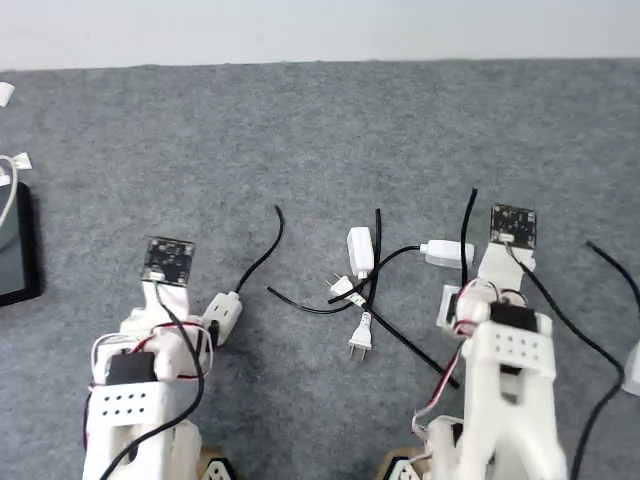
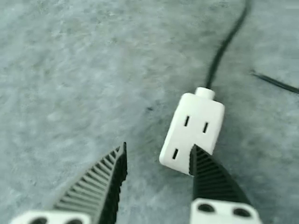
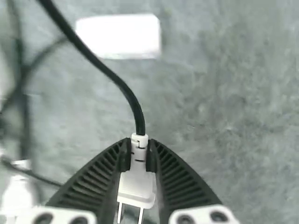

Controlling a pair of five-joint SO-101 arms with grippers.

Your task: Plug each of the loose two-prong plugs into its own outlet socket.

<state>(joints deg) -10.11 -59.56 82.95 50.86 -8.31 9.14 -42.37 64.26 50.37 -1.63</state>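
A white outlet socket (image 2: pixel 191 133) with a black cord lies on the grey mat, face up, just in front of my left gripper (image 2: pixel 158 153). The gripper is open, and one fingertip (image 2: pixel 198 161) overlaps the socket's near edge. The same socket (image 1: pixel 222 315) sits beside the left arm. My right gripper (image 3: pixel 137 149) is shut on a white two-prong plug (image 3: pixel 137 184), its prongs pointing back toward the wrist and its black cord running ahead. Beyond it lies another white socket (image 3: pixel 119 36). Two loose plugs (image 1: pixel 343 288) (image 1: pixel 360 340) lie mid-table near a third socket (image 1: pixel 360 250).
Black cords (image 1: pixel 400 345) cross the middle of the mat between the arms. A dark flat device (image 1: pixel 15 245) sits at the left edge, and a white object (image 1: pixel 632 368) with a black cord at the right edge. The far half of the mat (image 1: pixel 300 130) is bare.
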